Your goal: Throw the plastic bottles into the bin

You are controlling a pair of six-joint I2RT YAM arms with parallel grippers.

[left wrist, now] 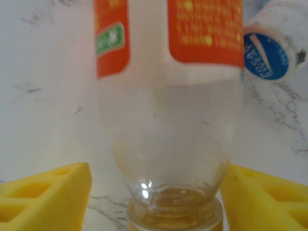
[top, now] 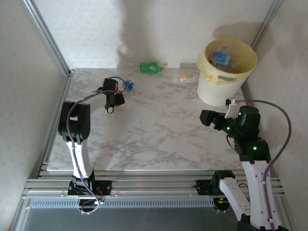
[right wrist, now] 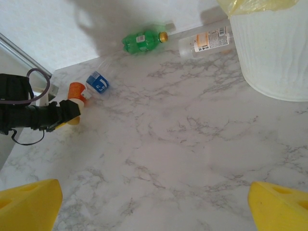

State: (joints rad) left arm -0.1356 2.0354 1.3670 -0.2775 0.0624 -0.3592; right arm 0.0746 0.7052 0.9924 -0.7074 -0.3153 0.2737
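The bottle (left wrist: 168,120) is seen laid along 12–6, neck at 6, straddled by the open left gripper (left wrist: 156,168); the right gripper (right wrist: 154,185) is spread wide

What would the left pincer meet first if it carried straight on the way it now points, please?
The orange-labelled bottle: it lies directly ahead of the left pincer, neck end nearest, between the yellow fingers. The blue-labelled bottle sits further off to the right, probably beside that line.

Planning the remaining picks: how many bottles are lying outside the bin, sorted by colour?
Green bottle: 1
Blue-labelled bottle: 1
Orange-labelled bottle: 1
Clear bottle with white-and-orange label: 1
Total: 4
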